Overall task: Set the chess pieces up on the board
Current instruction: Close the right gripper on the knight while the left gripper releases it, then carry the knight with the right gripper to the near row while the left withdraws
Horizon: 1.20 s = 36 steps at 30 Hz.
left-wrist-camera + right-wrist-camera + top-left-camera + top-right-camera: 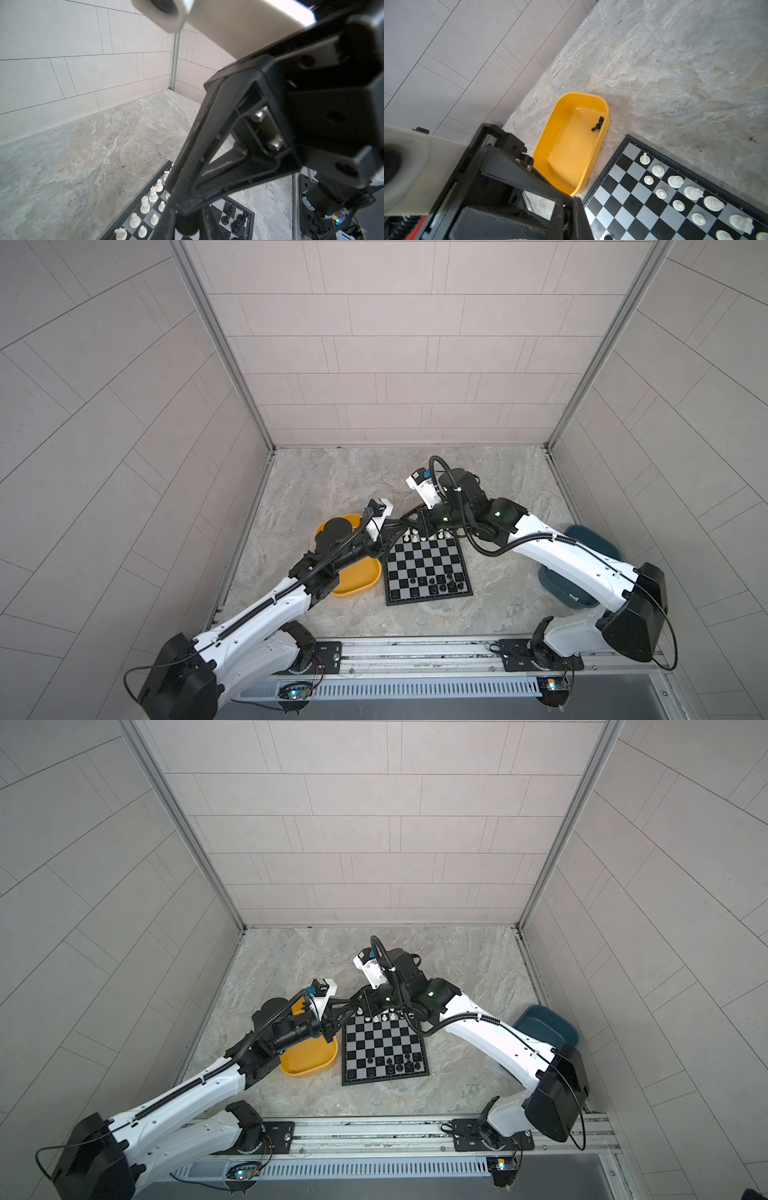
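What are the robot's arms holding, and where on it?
Cannot be told. Both jaws meet at a far corner of the board, hiding anything between them.

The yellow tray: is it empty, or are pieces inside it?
Not empty. The right wrist view shows a few black pieces lying in the yellow tray, beside one wall.

both arms reach in from the near edge of the desk (332, 489), elbows bent and forearms converging toward its middle. the left gripper (395, 526) points right and away; how its jaws stand cannot be made out. the right gripper (411, 517) points left with its wrist rolled over and jaws closed, its tips just beside the left one's.
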Each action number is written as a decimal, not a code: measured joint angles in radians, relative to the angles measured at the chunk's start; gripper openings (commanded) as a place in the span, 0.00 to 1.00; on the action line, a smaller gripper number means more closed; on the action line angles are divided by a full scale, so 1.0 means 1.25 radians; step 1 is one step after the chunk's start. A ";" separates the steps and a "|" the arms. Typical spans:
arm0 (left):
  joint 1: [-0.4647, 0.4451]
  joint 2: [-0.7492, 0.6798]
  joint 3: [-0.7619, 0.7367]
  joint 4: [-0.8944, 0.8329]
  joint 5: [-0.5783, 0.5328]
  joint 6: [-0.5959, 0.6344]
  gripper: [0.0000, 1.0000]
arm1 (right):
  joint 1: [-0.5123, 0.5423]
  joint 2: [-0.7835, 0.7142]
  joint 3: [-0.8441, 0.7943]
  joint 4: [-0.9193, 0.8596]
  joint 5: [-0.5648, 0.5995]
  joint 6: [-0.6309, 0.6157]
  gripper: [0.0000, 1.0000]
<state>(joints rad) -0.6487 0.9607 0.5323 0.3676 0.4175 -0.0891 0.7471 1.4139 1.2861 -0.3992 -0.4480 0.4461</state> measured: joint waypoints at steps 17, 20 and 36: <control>0.125 -0.061 0.252 -0.683 -0.150 -0.261 1.00 | 0.090 -0.121 -0.147 -0.025 0.197 -0.062 0.00; 0.210 -0.045 0.225 -0.732 -0.100 -0.286 1.00 | 0.169 -0.104 -0.217 0.007 0.227 -0.062 0.00; 0.299 -0.046 0.193 -0.759 0.011 -0.294 1.00 | 0.304 0.091 -0.313 0.128 0.291 -0.018 0.00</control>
<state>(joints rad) -0.2752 0.9035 0.7731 -0.5816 0.4309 -0.4561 1.1271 1.5272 0.8955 -0.2390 -0.0845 0.4236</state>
